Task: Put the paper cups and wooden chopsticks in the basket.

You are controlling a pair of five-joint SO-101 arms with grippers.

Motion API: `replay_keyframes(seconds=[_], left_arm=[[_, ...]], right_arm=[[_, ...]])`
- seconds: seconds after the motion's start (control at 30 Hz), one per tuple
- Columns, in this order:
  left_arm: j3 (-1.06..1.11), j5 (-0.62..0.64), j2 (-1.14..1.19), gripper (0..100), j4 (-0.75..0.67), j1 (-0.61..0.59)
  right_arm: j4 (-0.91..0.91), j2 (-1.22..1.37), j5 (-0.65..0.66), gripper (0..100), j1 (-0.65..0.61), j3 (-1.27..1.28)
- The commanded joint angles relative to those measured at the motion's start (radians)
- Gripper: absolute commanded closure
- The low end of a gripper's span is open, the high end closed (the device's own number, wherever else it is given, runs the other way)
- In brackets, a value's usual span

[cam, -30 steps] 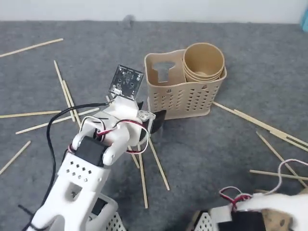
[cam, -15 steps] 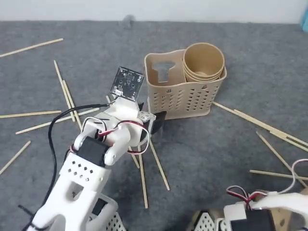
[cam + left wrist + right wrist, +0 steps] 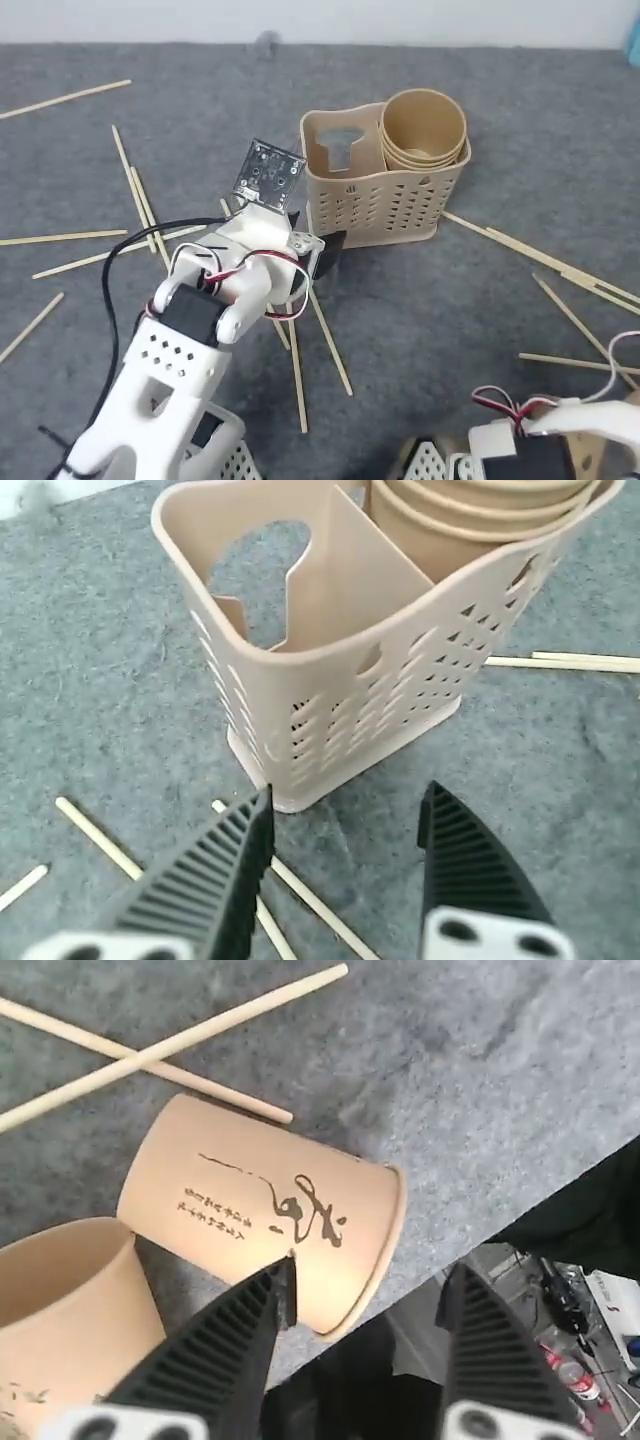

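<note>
Well, on the grey mat (image 3: 500,300) I see the basket (image 3: 385,205) toward 1 o'clock, with stacked paper cups (image 3: 425,125) nested in its 3 o'clock compartment. Under my right gripper (image 3: 372,1270), jaws spread and holding nothing, a loose cup (image 3: 260,1210) lies on its side with dark brush lettering I can't read, a second cup (image 3: 60,1300) cut off beside it. My left gripper (image 3: 348,798) hangs open and empty at the basket's 7 o'clock corner above chopsticks (image 3: 310,900), with more scattered toward 9 and 4 o'clock.

White arm shells (image 3: 165,395), black servos (image 3: 188,316), red-white-black cables (image 3: 262,256), ribbed black left end effector (image 3: 348,798), seemingly plastic.
</note>
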Motion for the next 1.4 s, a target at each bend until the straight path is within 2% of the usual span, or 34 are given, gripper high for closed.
replay_keyframes(seconds=[0.0, 0.6, 0.83, 1.17, 1.37], left_arm=[[-0.005, -0.011, -0.023, 77, -0.028, -0.002], [-0.005, -0.011, -0.023, 77, -0.029, -0.002], [-0.005, -0.011, -0.023, 77, -0.029, -0.002], [-0.004, -0.011, -0.028, 77, -0.029, -0.002], [-0.004, -0.011, -0.028, 77, -0.029, -0.002]], right_arm=[[-0.013, 0.016, 0.012, 75.7, 0.004, -0.003], [-0.019, 0.295, 0.006, 75.6, -0.007, -0.002], [-0.021, 0.395, -0.043, 75.6, -0.013, -0.014], [0.079, 0.417, -0.206, 75.7, -0.031, -0.100], [0.136, 0.417, -0.315, 75.7, -0.096, -0.167]])
